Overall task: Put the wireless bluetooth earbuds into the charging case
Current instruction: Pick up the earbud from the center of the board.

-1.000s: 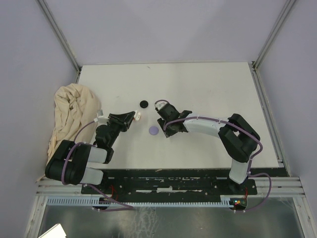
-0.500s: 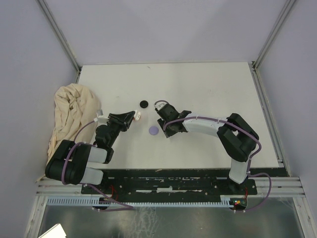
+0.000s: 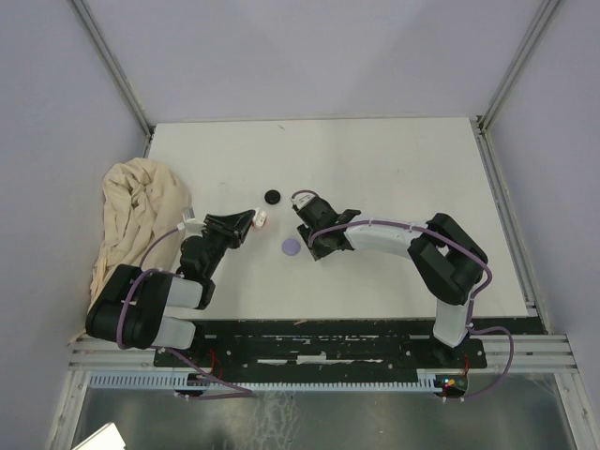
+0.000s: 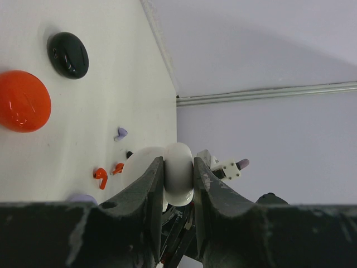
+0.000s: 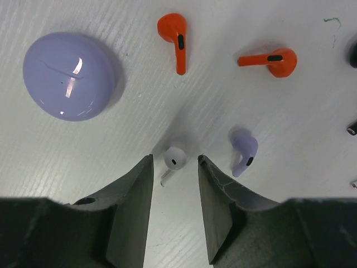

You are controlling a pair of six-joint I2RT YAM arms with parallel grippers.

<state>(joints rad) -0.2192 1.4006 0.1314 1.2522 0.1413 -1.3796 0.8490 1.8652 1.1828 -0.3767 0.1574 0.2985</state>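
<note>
My left gripper [image 4: 178, 168] is shut on a white charging case [image 4: 179, 181], held off the table; the top view shows that gripper [image 3: 255, 221] left of centre. My right gripper [image 5: 174, 161] is open and low over the table. A white earbud [image 5: 175, 157] lies between its fingertips with a gap on each side. A lilac earbud [image 5: 244, 152] lies just outside the right finger. Two red earbuds [image 5: 176, 33] [image 5: 273, 60] lie farther ahead. From above, the right gripper [image 3: 311, 232] sits close to the left one.
A lilac round case [image 5: 68, 75] lies shut to the left of the right gripper, also the lilac case [image 3: 291, 247] from above. A black case [image 3: 272, 196] and a red case [image 4: 22, 100] lie nearby. A crumpled beige cloth [image 3: 136, 211] covers the table's left edge.
The right arm has lowered very slightly. The left arm and the case it holds have not moved.
</note>
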